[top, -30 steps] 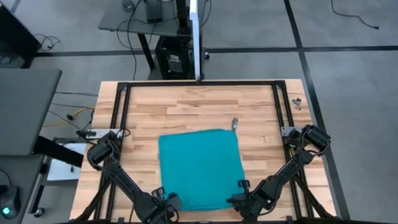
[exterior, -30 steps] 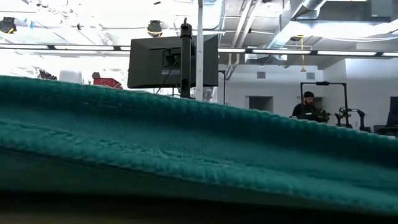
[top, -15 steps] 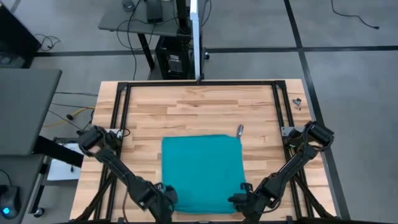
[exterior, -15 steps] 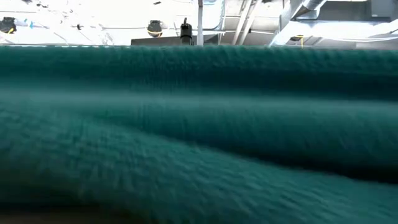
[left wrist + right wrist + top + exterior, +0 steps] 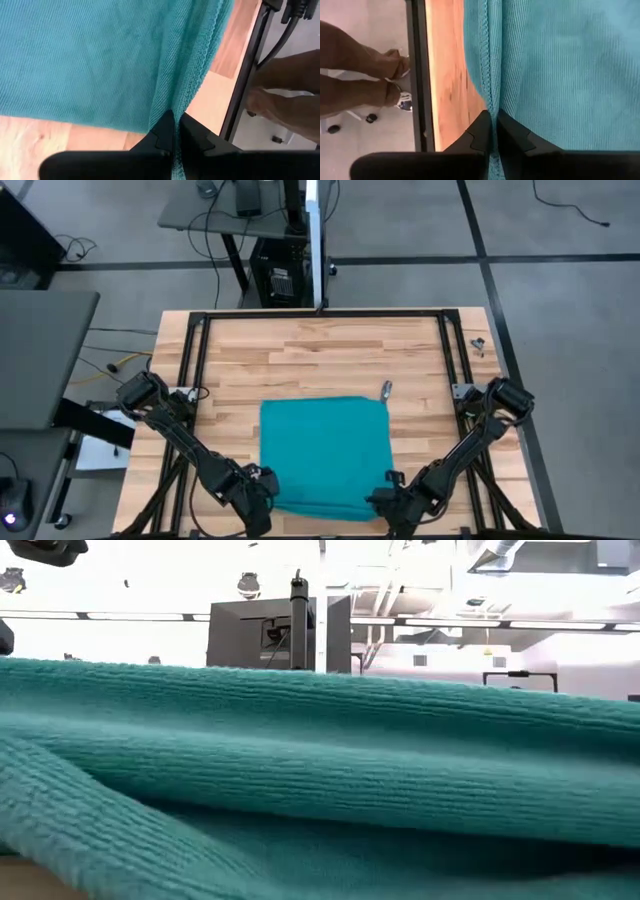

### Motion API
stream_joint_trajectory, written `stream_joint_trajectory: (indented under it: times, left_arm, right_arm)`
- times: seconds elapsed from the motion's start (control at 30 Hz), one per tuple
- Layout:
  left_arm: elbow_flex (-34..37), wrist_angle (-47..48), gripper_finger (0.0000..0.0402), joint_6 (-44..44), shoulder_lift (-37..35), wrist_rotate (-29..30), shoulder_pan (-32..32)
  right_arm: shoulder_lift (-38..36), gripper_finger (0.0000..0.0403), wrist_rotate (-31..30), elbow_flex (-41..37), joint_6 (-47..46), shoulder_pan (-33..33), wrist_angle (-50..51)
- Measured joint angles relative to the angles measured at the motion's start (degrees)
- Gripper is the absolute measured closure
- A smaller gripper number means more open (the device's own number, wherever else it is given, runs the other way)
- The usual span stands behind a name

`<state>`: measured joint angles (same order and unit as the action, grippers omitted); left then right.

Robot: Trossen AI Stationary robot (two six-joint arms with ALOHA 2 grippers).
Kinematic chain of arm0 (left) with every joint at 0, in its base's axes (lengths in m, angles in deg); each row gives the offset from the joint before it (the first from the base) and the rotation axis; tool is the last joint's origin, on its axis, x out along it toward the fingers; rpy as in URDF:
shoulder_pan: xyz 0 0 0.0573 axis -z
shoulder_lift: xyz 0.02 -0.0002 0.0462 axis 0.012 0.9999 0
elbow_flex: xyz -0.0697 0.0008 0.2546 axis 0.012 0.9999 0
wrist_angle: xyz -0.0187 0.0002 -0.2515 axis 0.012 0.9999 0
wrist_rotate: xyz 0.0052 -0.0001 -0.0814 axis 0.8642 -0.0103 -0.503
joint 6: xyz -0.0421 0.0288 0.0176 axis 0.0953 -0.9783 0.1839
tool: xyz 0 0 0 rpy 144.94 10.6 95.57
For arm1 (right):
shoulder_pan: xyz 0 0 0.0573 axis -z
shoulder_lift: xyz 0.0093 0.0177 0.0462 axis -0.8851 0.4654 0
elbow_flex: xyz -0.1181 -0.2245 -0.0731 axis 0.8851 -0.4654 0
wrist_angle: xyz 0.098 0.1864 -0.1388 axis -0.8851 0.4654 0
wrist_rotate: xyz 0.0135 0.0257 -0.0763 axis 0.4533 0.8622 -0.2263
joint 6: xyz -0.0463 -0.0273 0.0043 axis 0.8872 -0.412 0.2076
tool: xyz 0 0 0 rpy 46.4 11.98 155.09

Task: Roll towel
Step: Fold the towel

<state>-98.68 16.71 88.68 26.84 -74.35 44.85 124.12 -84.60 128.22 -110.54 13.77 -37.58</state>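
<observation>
Both dark arms reach low over the table's near edge. The left gripper point(image 5: 262, 485) sits at the near left, fingers point(image 5: 165, 131) pinched together on the towel point(image 5: 324, 455). The right gripper point(image 5: 384, 498) sits at the near right, likewise pinching the towel.

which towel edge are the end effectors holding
The near edge of the towel, at the table's front; the far edge lies free, flat on the wood.

1 camera looks straight down, 1 sits level at tabletop, 2 wrist cameras peer close; all share the towel point(image 5: 324, 455).
</observation>
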Motion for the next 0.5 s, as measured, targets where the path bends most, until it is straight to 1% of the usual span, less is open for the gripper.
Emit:
stream_joint_trajectory:
  times: [0.1,0.23,0.33,0.5]
  left_arm:
    - [0.0,0.1,0.0401,0.0,0.2,0.2,0.0]
    - [0.0,0.1,0.0401,-0.3,0.2,0.2,-0.1]
    - [0.0,0.1,0.0401,-0.7,0.2,0.5,-0.4]
    - [0.0,0.0,0.0401,-0.7,0.2,0.7,-0.7]
  right_arm:
    - [0.1,0.0365,-2.1,0.0,0.8,-0.6,-2.3]
    - [0.1,0.0330,-3.7,0.0,5.2,-1.5,-6.7]
    - [0.1,0.0300,-5.5,0.0,7.7,-1.7,-5.9]
    - [0.1,0.0253,-11.1,0.0,8.1,-1.9,-3.8]
